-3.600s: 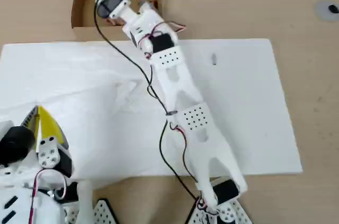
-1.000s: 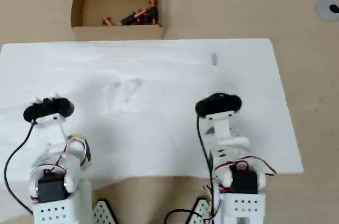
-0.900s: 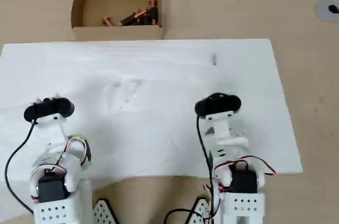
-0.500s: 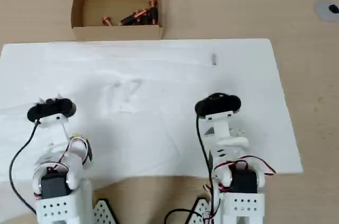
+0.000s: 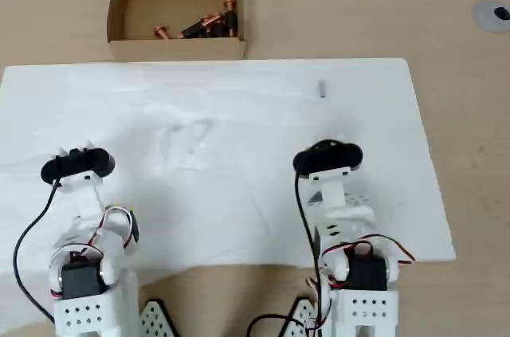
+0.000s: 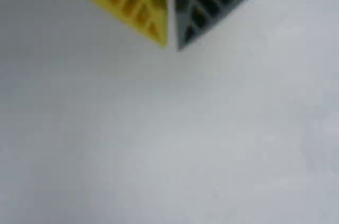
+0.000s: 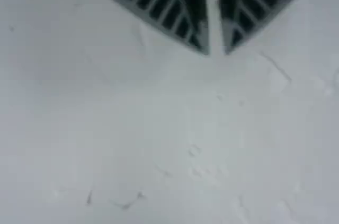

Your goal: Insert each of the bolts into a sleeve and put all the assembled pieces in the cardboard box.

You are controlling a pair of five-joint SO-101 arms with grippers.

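Note:
The cardboard box stands beyond the far edge of the white sheet, a little left of its middle. Several copper bolts in dark sleeves lie in a heap in its right half, and one more copper piece lies a little to their left. The left arm is folded back at the near left, and the right arm at the near middle. My left gripper, one finger yellow and one dark, is shut on nothing just above the sheet. My right gripper is shut too, with only a thin slit between its dark fingers.
The white foam sheet covers most of the wooden table. A small grey speck lies on its far right part. A grey disc sits at the table's far right corner.
The right arm, stretched over the box 3.6 s ago, has drawn back to the near edge and left the pieces in the box. The left arm has risen and shifted slightly right.

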